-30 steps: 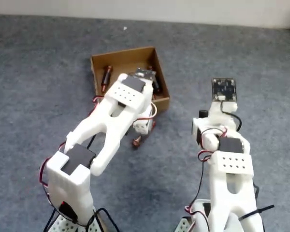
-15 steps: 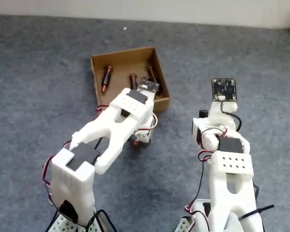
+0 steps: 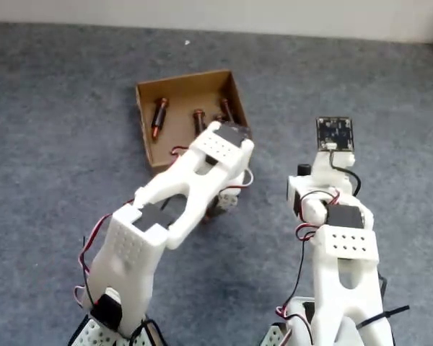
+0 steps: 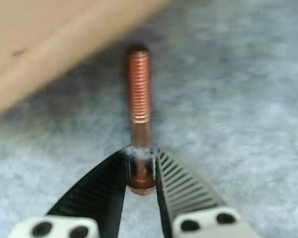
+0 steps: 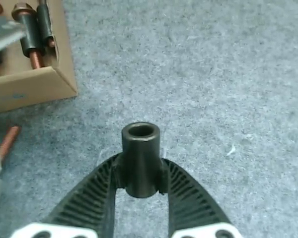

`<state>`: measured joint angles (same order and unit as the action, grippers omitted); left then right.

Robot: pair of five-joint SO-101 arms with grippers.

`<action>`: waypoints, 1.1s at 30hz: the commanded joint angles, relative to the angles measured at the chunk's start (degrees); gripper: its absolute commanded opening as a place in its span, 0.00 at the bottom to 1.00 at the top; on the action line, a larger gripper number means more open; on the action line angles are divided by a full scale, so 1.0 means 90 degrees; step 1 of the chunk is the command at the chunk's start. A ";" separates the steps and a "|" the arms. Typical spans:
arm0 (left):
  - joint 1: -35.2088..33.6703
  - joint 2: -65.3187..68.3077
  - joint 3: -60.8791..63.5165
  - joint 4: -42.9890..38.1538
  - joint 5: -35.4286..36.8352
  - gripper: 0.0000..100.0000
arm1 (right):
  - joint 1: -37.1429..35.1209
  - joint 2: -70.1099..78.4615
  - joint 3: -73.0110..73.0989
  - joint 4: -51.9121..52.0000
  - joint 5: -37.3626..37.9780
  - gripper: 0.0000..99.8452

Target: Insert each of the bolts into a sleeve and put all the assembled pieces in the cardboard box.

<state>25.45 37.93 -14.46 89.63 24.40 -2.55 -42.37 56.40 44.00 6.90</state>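
Note:
My left gripper (image 4: 140,154) is shut on the head end of a copper bolt (image 4: 139,94); its threaded shaft points away, just in front of the cardboard box (image 4: 44,44) wall, low over the carpet. My right gripper (image 5: 139,166) is shut on a black sleeve (image 5: 140,144), which stands upright with its bore open. From above, the left arm (image 3: 202,169) reaches to the near right corner of the box (image 3: 146,101), and the right arm (image 3: 332,216) stands to its right. Four assembled pieces (image 3: 159,117) lie in the box.
Grey carpet covers the whole floor. The right wrist view catches the box corner (image 5: 49,84) with assembled pieces (image 5: 30,34) inside, and the bolt's tip (image 5: 7,141) beside it. Open carpet lies between the two arms and to the right of the box.
The left arm has moved down to the bolt that lay on the carpet in front of the box. The right arm has stayed still.

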 commanded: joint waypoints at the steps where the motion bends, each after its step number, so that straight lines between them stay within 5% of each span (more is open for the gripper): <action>1: -0.0024 -0.0659 -0.0181 0.0459 0.0537 0.00 | 0.0063 -0.0220 -0.0054 -0.0181 -0.0020 0.00; 10: -0.0425 -0.2613 0.0327 0.0518 0.2549 0.01 | 0.0063 -0.0220 -0.0054 -0.0181 -0.0020 0.00; 25: -0.2457 -0.3111 0.0874 0.0567 0.8068 0.01 | 0.0063 -0.0210 -0.0054 -0.0181 -0.0020 0.00; 33: -0.2662 -0.3092 0.1353 0.0518 0.8244 0.07 | 0.0063 -0.0210 -0.0054 -0.0181 -0.0020 0.00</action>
<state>2.07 12.79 -2.59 94.29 97.80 -2.55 -42.37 56.40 44.00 6.90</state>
